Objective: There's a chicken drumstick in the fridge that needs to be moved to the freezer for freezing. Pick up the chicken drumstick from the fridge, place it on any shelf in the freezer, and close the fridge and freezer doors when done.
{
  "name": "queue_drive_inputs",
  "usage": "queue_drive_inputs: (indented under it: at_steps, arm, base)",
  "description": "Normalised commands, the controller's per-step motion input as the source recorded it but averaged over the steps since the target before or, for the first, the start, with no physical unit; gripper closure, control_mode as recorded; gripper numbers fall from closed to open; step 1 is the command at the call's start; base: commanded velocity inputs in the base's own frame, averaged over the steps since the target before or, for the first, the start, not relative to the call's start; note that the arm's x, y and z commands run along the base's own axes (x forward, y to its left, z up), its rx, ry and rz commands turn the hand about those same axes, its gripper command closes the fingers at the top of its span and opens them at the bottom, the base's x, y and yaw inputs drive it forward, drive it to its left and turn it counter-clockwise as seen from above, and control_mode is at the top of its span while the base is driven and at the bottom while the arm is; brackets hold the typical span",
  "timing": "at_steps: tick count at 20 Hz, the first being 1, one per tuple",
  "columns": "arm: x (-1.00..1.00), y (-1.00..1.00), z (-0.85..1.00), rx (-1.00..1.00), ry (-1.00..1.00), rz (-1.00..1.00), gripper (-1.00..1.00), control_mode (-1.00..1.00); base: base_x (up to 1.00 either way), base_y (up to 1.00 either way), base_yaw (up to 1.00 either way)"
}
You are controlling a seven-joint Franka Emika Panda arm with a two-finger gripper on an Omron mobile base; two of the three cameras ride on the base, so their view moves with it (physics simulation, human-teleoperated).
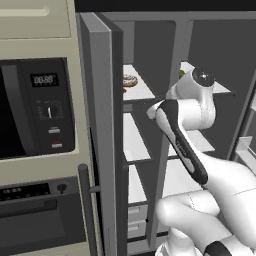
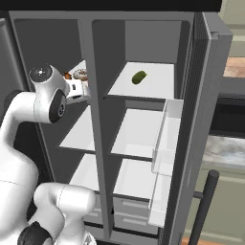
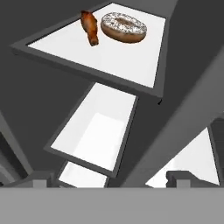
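One tall grey unit stands open, split by an upright divider into two halves: the freezer [image 2: 72,134] on the narrow side and the fridge [image 2: 143,129] on the wide side. Both of its two doors are swung out: the freezer door [image 1: 102,130] at the left, with its bar handle [image 1: 86,205], and the fridge door [image 2: 201,124] at the right, carrying two clear-white bins [image 2: 165,153]. Beside the unit I count one microwave [image 1: 35,107] set into pale cabinets above one oven [image 1: 35,215].

One white arm [image 1: 187,145] reaches up toward the narrow half. In the hand view the gripper [image 3: 109,177] has its two dark tips set wide apart at the bottom, with nothing between them.

On the top freezer shelf [image 3: 122,61] lie two things: one frosted donut [image 3: 124,27] and one chicken drumstick [image 3: 89,27], just beside each other, possibly touching. In the hand view the drumstick's long axis runs roughly up and down, tilted a little. Which end is the thin one I cannot tell.

One small dark-green oval fruit [image 2: 139,77] lies alone on the top fridge shelf [image 2: 153,86].
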Motion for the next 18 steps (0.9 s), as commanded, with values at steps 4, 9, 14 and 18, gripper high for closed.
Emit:
queue_drive_inputs:
  at_steps: [4, 9, 14, 18]
  arm:
    - [-0.71, -0.58, 0.09, 0.00, 0.00, -0.38, -1.00, -1.00]
    - [-0.51, -0.35, 0.14, 0.16, 0.01, -0.12, -1.00, -1.00]
    - [-0.50, -0.03, 0.11, 0.08, -0.04, 0.01, -1.00, -1.00]
    - [-0.54, 0.00, 0.22, 0.02, -0.07, 0.00, -1.00, -1.00]
  base:
    - [0.00, 0.00, 0.00]
    - [0.00, 0.00, 0.00]
    - [0.00, 0.00, 0.00]
    - [0.00, 0.00, 0.00]
